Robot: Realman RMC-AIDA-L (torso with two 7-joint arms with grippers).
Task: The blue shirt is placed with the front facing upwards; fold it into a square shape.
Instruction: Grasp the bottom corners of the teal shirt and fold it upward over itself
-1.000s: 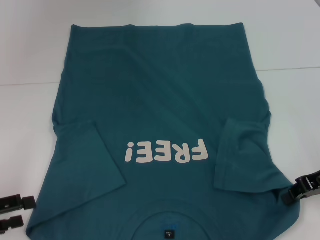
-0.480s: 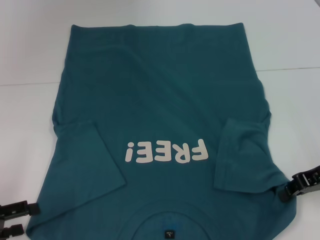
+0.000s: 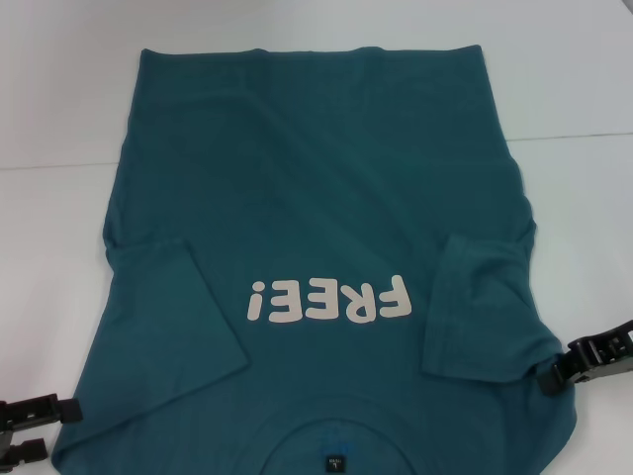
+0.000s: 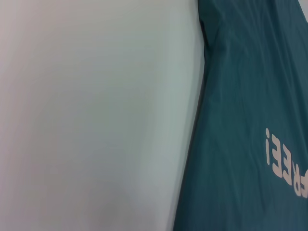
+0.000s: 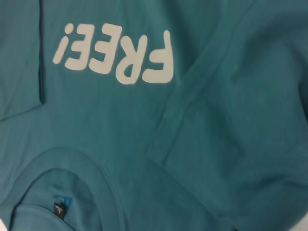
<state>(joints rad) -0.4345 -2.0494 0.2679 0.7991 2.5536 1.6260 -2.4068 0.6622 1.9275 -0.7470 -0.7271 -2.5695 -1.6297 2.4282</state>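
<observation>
We see the blue shirt flat on the table, between our jaws; left gripper open beside its edge, right gripper touching its shoulder edge, grip unclear.

Even, diffuse overhead light fills the head view; the white desk is bright but without hard glare, and shadows are faint along the folds of the blue shirt. The left wrist view is soft, its pale surface unevenly tinted. The right wrist view is mildly blurred throughout.
</observation>
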